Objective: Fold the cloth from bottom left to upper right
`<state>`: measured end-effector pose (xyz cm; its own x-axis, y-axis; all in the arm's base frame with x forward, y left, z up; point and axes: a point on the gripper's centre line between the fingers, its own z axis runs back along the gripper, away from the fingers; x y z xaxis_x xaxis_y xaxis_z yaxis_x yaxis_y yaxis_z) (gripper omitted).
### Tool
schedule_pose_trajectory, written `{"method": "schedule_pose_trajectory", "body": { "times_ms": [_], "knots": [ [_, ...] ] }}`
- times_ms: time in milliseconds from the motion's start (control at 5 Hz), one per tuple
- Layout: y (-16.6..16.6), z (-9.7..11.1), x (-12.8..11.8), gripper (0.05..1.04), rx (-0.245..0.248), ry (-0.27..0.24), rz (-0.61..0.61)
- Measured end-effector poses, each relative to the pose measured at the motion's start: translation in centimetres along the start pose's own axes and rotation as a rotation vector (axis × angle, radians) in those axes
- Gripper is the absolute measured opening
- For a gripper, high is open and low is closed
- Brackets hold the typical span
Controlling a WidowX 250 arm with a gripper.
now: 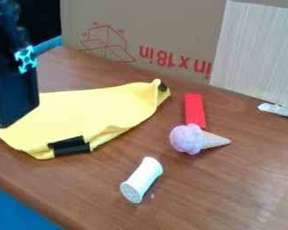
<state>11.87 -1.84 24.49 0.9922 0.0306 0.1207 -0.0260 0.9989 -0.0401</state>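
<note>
Yellow fabric cloth (pixel 98 108) laid by left edge of brown wooden worktop (pixel 200 197). Likely light, limp; best pinched at bottom-left hem. Black robotic hand (pixel 7 120): grasp state cannot be told.

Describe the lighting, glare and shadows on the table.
Camera view: soft light overall; a pale, hazy sheen on the table toward the lower right; the cloth bright on its flat part, with gentle shading in its folds; only faint, soft-edged shadow around the spool.

Red block (pixel 194 108); toy ice-cream cone (pixel 187 138); white spool (pixel 142 179); cardboard (pixel 170 27) behind.
</note>
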Motion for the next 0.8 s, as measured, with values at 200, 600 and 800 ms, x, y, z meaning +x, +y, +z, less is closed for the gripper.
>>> {"method": "schedule_pose_trajectory", "body": {
  "times_ms": [200, 600, 800],
  "knots": [
    [0.0, -0.3, -0.1, 0.999, 0.000, 0.001, -0.009],
    [7.1, -4.3, 0.7, 0.999, 0.101, -0.062, 0.130],
    [12.3, -6.6, 1.6, 0.999, 0.162, -0.081, 0.253]
  ]
}}
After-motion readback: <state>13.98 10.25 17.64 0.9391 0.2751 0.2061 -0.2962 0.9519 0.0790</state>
